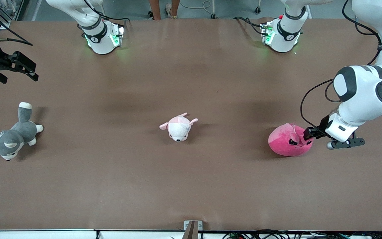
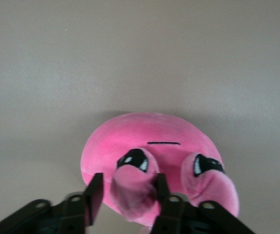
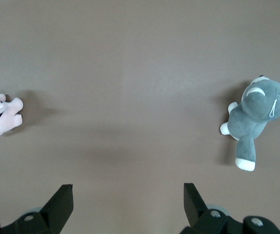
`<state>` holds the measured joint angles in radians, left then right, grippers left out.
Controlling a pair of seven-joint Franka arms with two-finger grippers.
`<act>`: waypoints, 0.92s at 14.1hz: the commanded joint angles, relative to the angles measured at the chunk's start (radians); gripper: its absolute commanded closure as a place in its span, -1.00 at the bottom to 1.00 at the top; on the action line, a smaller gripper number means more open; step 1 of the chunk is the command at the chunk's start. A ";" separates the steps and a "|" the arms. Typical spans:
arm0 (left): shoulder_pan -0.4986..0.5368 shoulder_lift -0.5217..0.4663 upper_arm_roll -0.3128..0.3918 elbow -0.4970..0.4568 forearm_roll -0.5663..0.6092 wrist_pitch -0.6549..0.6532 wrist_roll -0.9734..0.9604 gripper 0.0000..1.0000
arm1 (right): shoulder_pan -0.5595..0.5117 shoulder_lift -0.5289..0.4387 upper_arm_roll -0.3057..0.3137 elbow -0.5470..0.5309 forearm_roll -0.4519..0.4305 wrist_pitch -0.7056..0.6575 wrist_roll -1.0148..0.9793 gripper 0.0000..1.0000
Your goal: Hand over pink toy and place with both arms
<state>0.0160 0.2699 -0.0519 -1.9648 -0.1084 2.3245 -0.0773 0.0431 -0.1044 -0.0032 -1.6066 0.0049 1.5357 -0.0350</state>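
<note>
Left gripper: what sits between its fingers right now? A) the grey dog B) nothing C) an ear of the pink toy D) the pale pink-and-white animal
C: in the left wrist view the left gripper has its fingers on either side of one ear of the pink toy.

A robotics lab: two white arm bases (image 1: 103, 36) bolted at twelve o'clock on a brown-covered table (image 1: 191, 186) (cables trailing along the six o'clock edge).
</note>
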 commanded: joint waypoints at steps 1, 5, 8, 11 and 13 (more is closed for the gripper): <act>-0.002 0.000 -0.008 0.000 -0.020 0.012 0.017 0.51 | 0.007 -0.003 -0.004 0.028 0.026 -0.023 -0.019 -1.00; -0.001 -0.009 -0.028 0.010 -0.020 0.007 0.013 0.91 | 0.040 -0.001 -0.006 0.027 0.114 -0.034 -0.009 -1.00; 0.001 -0.029 -0.074 0.053 -0.022 -0.016 0.002 0.95 | 0.041 0.012 -0.008 0.024 0.275 -0.025 -0.006 -1.00; -0.001 -0.047 -0.130 0.128 -0.022 -0.114 -0.019 0.97 | 0.084 0.044 -0.006 0.022 0.348 -0.002 -0.006 -0.80; -0.002 -0.047 -0.187 0.200 -0.022 -0.190 -0.082 0.99 | 0.090 0.067 -0.006 0.022 0.444 0.017 -0.006 -0.72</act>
<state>0.0136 0.2347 -0.1944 -1.8316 -0.1143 2.2122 -0.1126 0.1171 -0.0602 0.0003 -1.5857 0.3654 1.5363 -0.0386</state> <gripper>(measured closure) 0.916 0.128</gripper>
